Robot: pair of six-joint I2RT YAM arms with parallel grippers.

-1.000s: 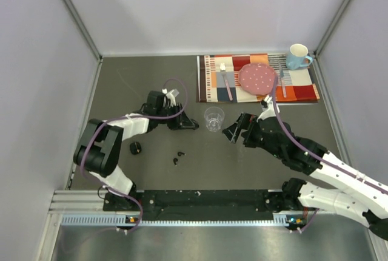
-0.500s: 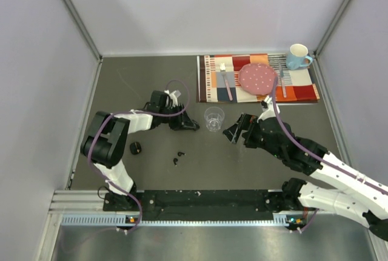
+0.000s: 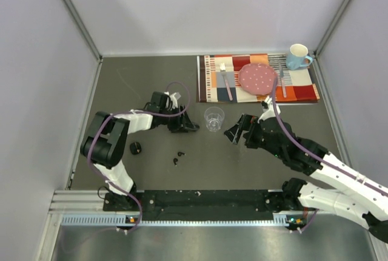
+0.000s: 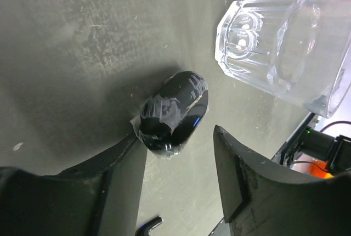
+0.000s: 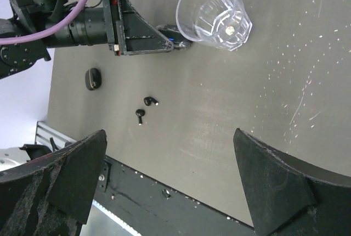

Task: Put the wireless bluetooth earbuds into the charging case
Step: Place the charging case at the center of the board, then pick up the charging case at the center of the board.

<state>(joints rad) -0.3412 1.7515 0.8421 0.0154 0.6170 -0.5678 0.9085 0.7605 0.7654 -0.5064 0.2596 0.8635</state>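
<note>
Far left on the dark table (image 3: 121,85) lies a small black oval case (image 3: 136,147), closed and alone; whether it carries any print I cannot tell. Right of it the left gripper (image 4: 176,137) reaches toward the middle, its jaws apart around a second black case (image 4: 175,110). The wrist view shows this one wrapped in wrinkled clear tape, the left finger (image 4: 109,181) touching its side and a gap before the other finger; from above the fingers hide it almost wholly.

Below and near the gripper two earbuds (image 3: 180,153) (image 3: 176,161) lie loose on the table, just beside each other, outside either case. At centre stands a clear plastic cup (image 3: 213,119), upright, just right of the taped case.

Next, the right gripper (image 3: 233,132) hangs near the cup with its jaws spread wide and nothing between them; its own camera takes in cup, both earbuds and the far case together.

Upper right: a striped placemat (image 3: 209,85) with a pink dotted plate (image 3: 259,77), a fork, a knife and a pale blue mug (image 3: 298,56).
</note>
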